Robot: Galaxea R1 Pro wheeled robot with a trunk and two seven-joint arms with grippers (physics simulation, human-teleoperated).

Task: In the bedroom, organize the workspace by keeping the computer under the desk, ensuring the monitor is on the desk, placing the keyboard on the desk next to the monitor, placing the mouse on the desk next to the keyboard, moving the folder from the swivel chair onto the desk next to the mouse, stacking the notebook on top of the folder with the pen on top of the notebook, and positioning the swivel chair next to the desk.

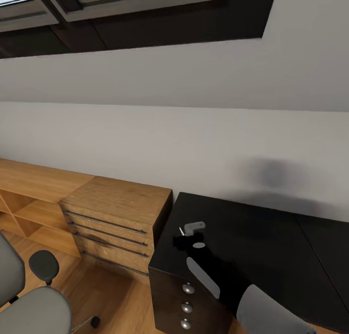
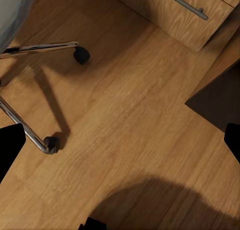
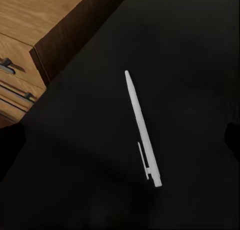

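Note:
A thin white pen (image 3: 140, 122) lies flat on the black top of the desk (image 3: 190, 50). My right gripper (image 3: 121, 142) hovers over it, open, with a dark finger at each side edge of the right wrist view and nothing between them. From the head, the right arm reaches over the desk (image 1: 257, 237) near its left end, and the pen (image 1: 181, 231) shows as a small white tip. The grey swivel chair (image 1: 34, 310) stands on the floor at lower left. My left gripper (image 2: 120, 145) hangs open above the wooden floor beside the chair's chrome base (image 2: 35, 49).
A light wooden drawer unit (image 1: 116, 213) stands against the desk's left side, with low wooden shelving (image 1: 29, 198) further left. The desk's black drawers carry round silver knobs (image 1: 187, 289). A white wall runs behind. Bare wooden floor (image 2: 130, 120) lies between chair and drawers.

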